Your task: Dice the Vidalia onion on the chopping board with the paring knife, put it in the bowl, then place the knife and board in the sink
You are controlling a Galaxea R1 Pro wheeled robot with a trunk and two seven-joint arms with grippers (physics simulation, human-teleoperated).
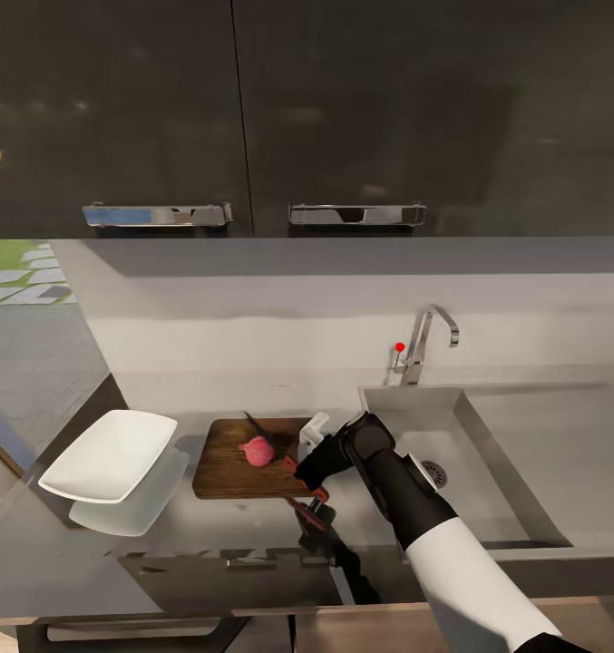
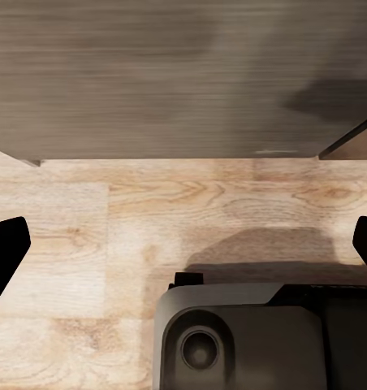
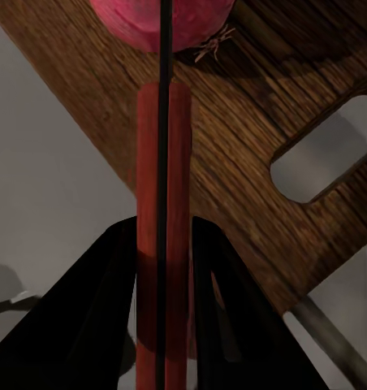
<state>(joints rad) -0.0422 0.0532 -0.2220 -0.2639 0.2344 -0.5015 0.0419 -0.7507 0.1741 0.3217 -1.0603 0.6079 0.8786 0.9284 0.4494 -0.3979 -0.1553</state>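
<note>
We are looking down at the desk (image 1: 207,535), which is dark, shiny and grey. On the left, the white bowl (image 1: 109,454) is sitting on it, well apart from the sink. Just beside the bowl, the brown chopping board (image 1: 229,467) is lying flat. The pink Vidalia onion (image 1: 258,451) is resting on the board, near its middle. The dark blade of the paring knife (image 3: 163,203) is reaching up to the onion, and in the right wrist view it is running across the front of the onion. We cannot tell if it is cutting in.

Our right claw (image 3: 163,268) is hanging over the right end of the board. Its two black fingers (image 3: 110,284) are squeezing the knife's red handle from both sides. The board's slot hole (image 3: 325,150) is showing beside the handle.

To the right, the grey sink (image 1: 524,435) is sitting in the desk with its round drain (image 1: 433,472), and the chrome tap (image 1: 429,340) with a red knob (image 1: 399,346) is standing behind it.

Our left claw (image 2: 183,244) is pointing down at a pale wooden floor (image 2: 110,236). Its dark fingertips (image 2: 5,248) are sitting far apart, with nothing between them.
</note>
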